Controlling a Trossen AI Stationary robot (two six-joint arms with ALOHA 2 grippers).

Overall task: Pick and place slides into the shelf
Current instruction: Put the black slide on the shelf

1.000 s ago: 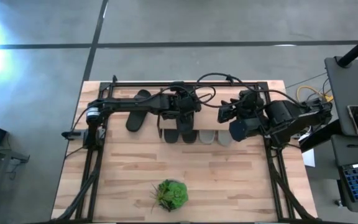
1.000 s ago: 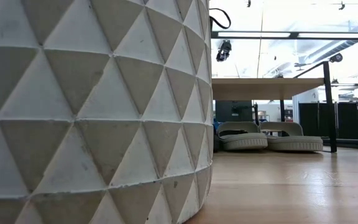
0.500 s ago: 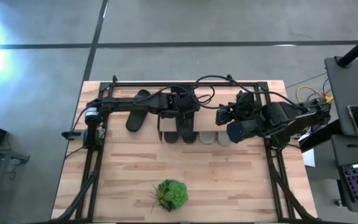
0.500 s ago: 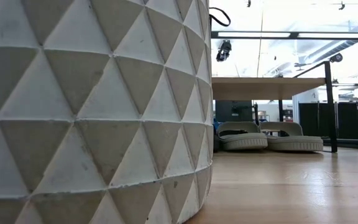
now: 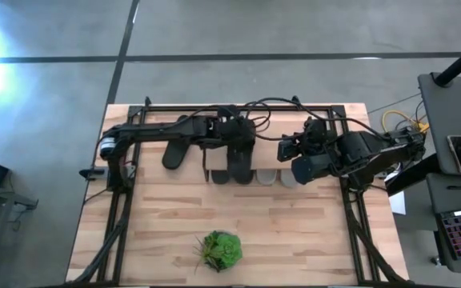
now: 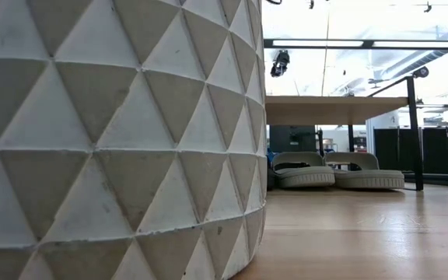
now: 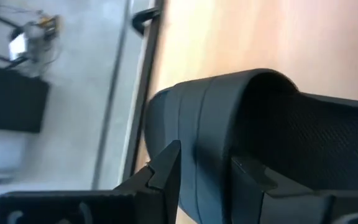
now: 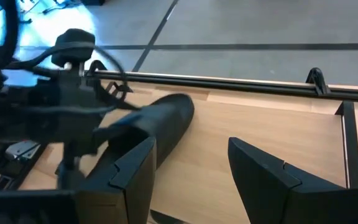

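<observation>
My left gripper [image 5: 233, 138] is shut on a black slide [image 5: 241, 160] near the middle of the table's far half. Another black slide [image 5: 218, 170] lies just left of it. A third black slide [image 5: 174, 148] lies flat on the table farther left. Two pale grey slides [image 6: 306, 171] [image 6: 364, 173] rest on their soles under the shelf's wooden plank [image 6: 333, 99]. My right gripper [image 5: 283, 148] hangs open above the shelf's right part, holding nothing. My left gripper [image 7: 207, 165] has the black slide's broad strap [image 7: 204, 124] between its two fingers. One finger [image 7: 166, 171] stands outside the strap and the other [image 7: 253, 177] at the opening under it. The fingers slant down from the far left. Whether the sole is clear of the table, I cannot tell.
A green plant [image 5: 220, 250] stands near the table's front edge. Its white faceted pot [image 6: 115, 140] fills the left of the low view. Black frame rails [image 5: 350, 208] run along the table's left, right and far edges. Bare wood lies between the shelf and the plant.
My left gripper has risen a little and tipped, still shut on the black slide's strap; its cable has left the top of the low view. My right gripper has sunk a little and stayed open.
</observation>
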